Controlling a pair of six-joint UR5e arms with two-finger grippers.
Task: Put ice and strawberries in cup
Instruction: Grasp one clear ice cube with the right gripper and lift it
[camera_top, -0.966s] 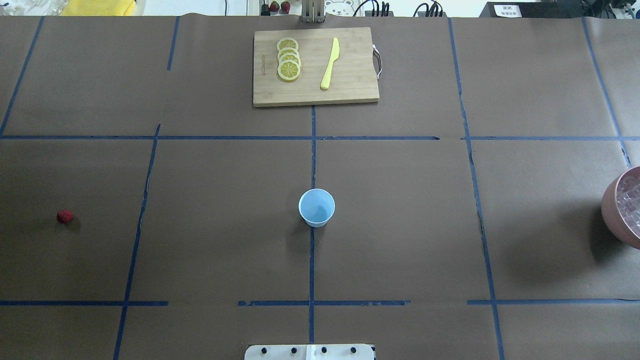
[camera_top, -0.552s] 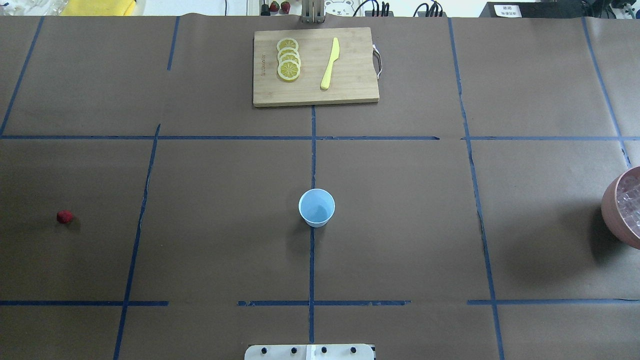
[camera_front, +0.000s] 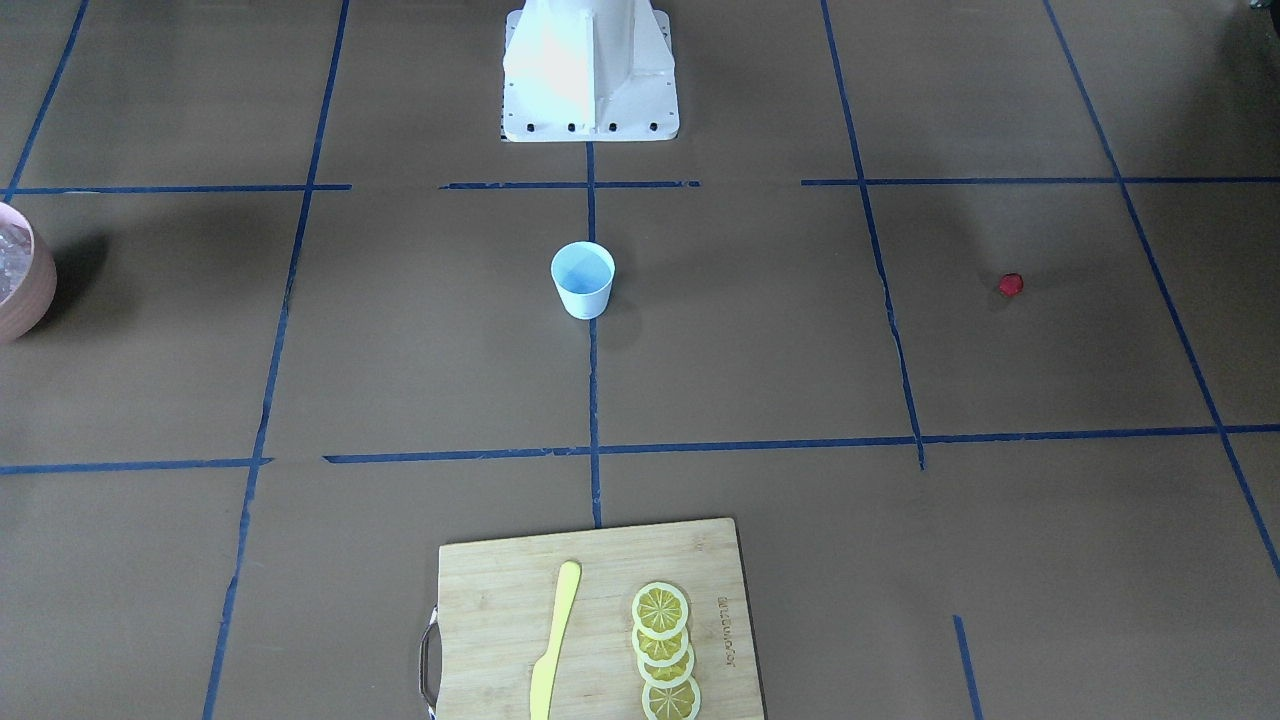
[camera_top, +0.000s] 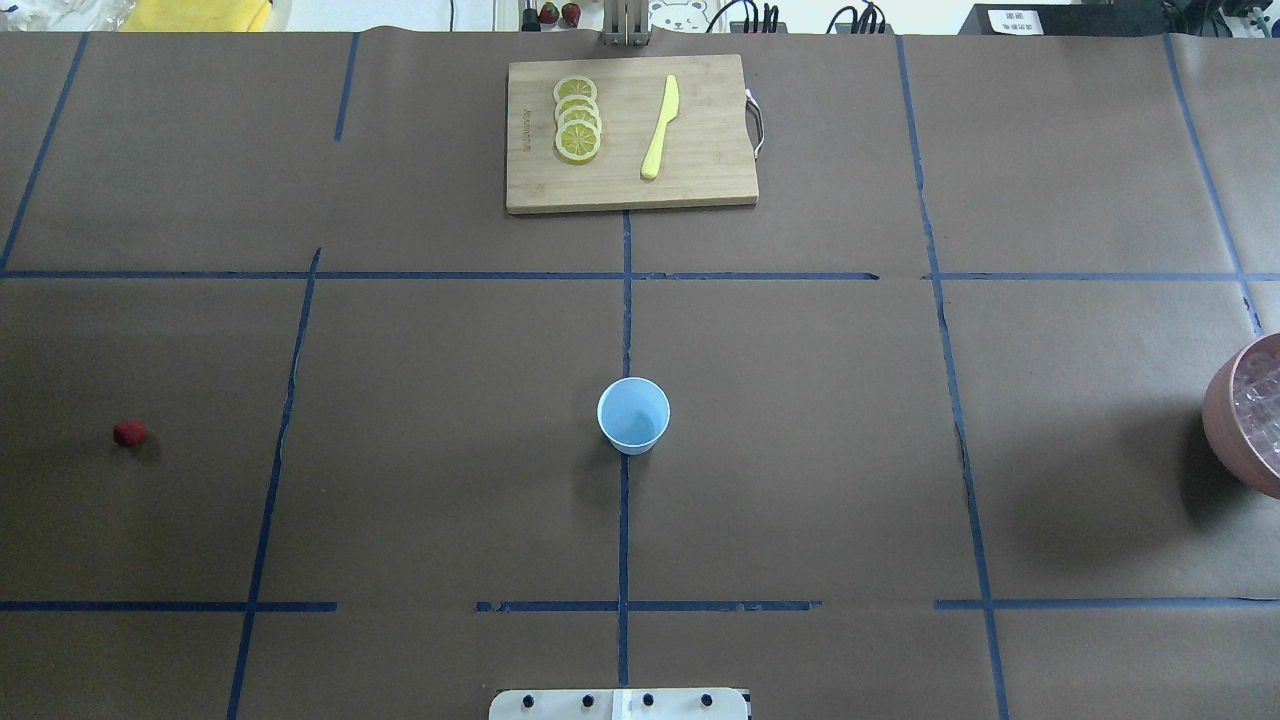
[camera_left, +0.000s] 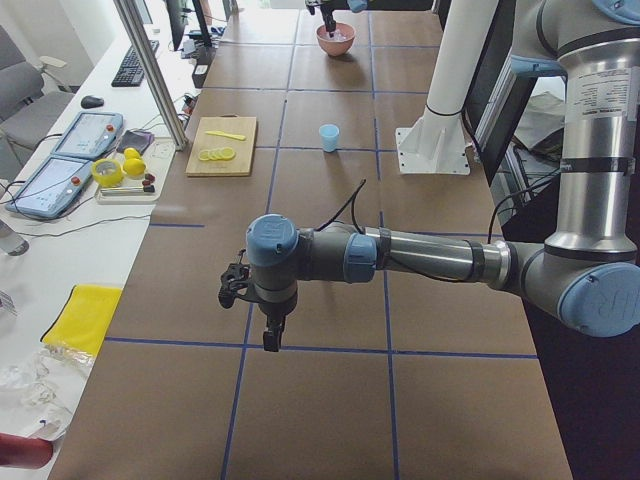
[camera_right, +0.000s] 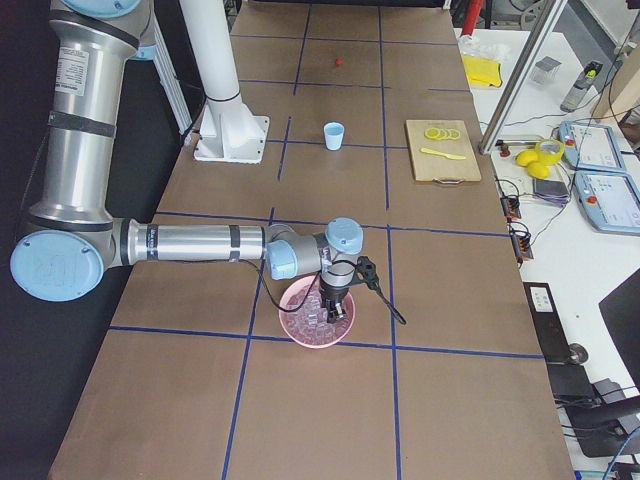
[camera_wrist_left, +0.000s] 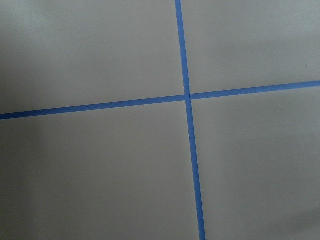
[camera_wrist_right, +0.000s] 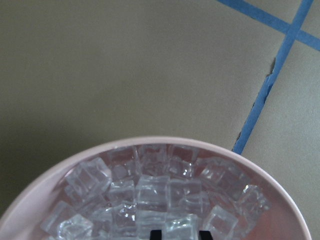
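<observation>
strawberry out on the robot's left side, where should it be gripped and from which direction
Pinch the strawberry across its rounded middle, coming straight down from above. It is tiny and lies low on the table with nothing beside it, so a sideways approach would likely scrape the surface.

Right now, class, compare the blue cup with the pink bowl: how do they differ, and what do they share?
The cup is pale blue, the bowl pink. The cup is much smaller than the bowl. The cup is empty; the bowl holds ice. The cup stands mid-table, the bowl far to the robot's right. Both are round, upright and open-topped.
</observation>
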